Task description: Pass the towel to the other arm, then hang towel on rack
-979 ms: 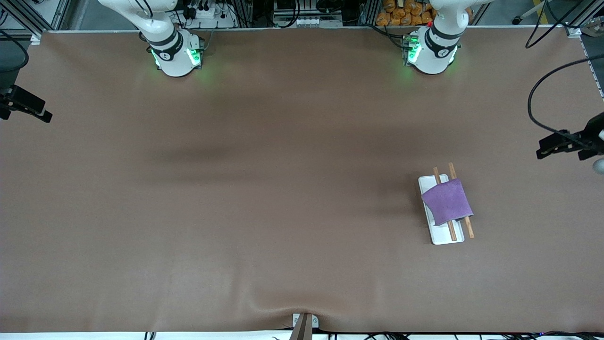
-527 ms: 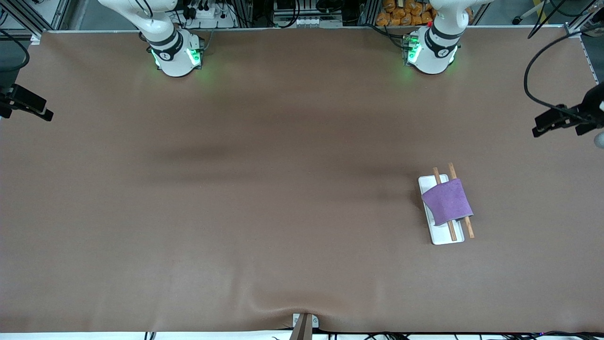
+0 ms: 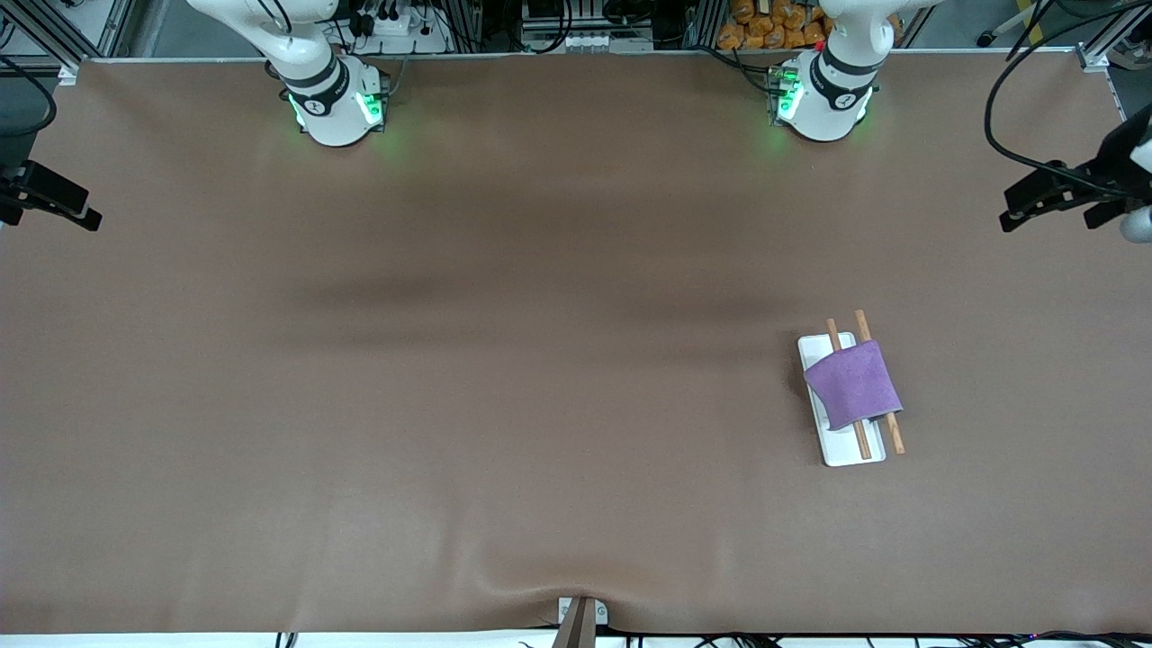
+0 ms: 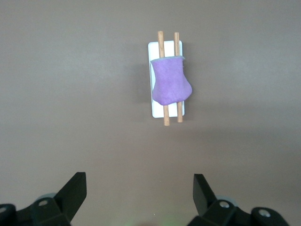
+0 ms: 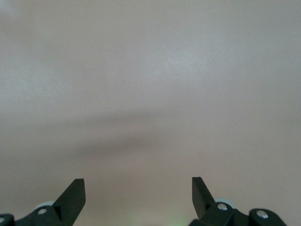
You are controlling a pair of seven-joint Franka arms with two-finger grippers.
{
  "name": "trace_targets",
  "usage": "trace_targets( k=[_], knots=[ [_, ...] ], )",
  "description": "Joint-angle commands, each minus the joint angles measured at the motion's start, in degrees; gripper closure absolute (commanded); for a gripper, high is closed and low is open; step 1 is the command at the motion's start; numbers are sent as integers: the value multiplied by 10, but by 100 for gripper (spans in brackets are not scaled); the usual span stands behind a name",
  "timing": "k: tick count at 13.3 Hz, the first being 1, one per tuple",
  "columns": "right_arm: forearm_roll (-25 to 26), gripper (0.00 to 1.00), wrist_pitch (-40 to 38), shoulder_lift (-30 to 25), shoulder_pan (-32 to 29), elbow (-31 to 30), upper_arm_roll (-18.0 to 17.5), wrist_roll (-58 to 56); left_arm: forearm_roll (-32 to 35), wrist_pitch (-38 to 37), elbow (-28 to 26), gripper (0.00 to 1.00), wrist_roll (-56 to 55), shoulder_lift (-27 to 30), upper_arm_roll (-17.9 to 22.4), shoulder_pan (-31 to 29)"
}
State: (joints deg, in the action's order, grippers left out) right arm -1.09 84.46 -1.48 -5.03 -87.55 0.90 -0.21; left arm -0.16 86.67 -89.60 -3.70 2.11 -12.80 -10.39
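Your table (image 3: 450,360), covered in brown cloth, carries one item group toward the left arm's end, closer to the edge by the front camera than to the robots' bases. There you find the rack (image 3: 837,454): a narrow white base plate with two thin wooden rods. The purple towel (image 3: 853,384) is draped across both rods, covering the rack's middle. Your left gripper (image 4: 138,197) hangs high at that end of the table, fingers spread wide, holding nothing. Your right gripper (image 5: 138,197) waits at the right arm's end over bare table, fingers likewise spread and empty.
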Motion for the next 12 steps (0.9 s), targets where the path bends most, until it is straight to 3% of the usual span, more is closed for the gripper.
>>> trace_targets(
  k=[1,2,4,9,12],
  knots=[
    [4,0,-7,1,-7,8,-6,3,-1,-3,-31,0,-10,27,63,73],
    [4,0,-7,1,-7,8,-6,3,-1,-4,-33,0,-10,28,98,110],
    [4,0,-7,1,-7,8,-6,3,0,-4,-22,0,-10,19,124,137],
    [2,0,-4,2,-7,8,-6,3,2,-4,39,0,-6,-17,124,126],
    [2,0,-5,2,-7,8,-6,4,3,-7,36,0,-7,-15,124,121]
  ],
)
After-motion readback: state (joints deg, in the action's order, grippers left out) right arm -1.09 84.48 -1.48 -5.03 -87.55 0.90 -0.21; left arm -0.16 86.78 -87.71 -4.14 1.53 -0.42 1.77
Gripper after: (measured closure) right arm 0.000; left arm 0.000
